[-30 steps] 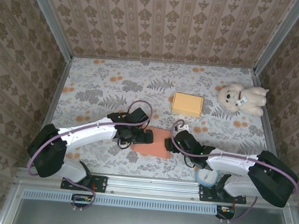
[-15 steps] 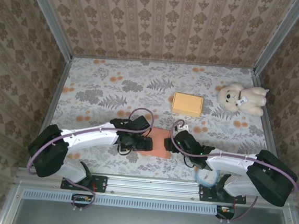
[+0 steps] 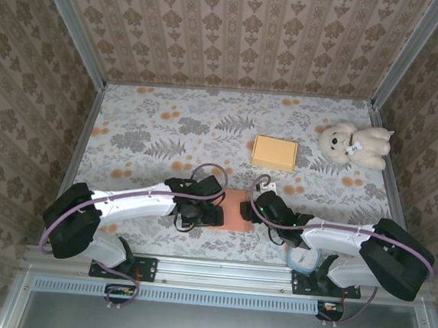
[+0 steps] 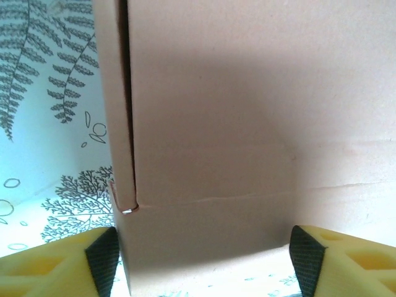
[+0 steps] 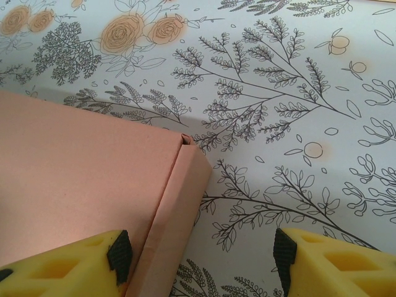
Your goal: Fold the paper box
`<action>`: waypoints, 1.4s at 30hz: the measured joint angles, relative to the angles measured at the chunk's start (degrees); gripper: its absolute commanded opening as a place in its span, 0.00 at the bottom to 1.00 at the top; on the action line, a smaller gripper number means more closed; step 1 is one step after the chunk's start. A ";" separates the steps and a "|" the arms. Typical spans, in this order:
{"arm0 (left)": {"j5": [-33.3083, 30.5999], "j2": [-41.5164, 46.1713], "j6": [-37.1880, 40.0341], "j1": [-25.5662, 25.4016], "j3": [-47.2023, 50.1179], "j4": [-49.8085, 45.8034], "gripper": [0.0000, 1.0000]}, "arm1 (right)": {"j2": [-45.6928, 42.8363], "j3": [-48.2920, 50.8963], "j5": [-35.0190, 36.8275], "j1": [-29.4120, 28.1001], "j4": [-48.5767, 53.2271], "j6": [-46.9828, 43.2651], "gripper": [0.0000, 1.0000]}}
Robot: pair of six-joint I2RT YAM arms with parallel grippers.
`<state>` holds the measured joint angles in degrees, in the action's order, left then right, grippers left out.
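Top external: paper box (image 3: pixel 235 201) flat, long axis left-right; left pincer (image 3: pixel 214 215) spread, right pincer (image 3: pixel 250 210) spread, over box ends.

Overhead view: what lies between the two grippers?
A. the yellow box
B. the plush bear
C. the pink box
C: the pink box sits between the left gripper and the right gripper near the table's front edge; the yellow box and plush bear lie farther back.

paper box (image 4: pixel 216 124): matt card | table cover (image 5: pixel 278 93): smooth, slight sheen
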<state>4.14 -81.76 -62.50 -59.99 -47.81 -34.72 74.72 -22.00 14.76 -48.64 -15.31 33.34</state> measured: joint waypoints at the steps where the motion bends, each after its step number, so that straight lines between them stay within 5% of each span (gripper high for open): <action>1: 0.15 0.00 -0.24 0.00 0.20 0.22 0.70 | 0.04 0.00 0.02 -0.02 -0.09 0.09 0.66; 22: 2.36 0.98 -6.86 0.52 2.32 5.51 0.64 | 2.29 -0.02 3.23 -2.03 -3.06 1.62 0.65; 33: 4.63 -3.13 -5.38 8.76 -0.42 8.61 0.64 | 4.24 -0.04 4.07 -3.69 -6.14 3.52 0.65; 42: 6.40 -7.72 -4.57 9.46 -4.15 8.26 0.66 | 7.15 -0.70 7.65 -3.76 -9.29 5.77 0.65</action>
<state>10.55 -89.47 -67.07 -50.52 -51.96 -26.46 81.87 -22.70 22.41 -52.40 -24.60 39.11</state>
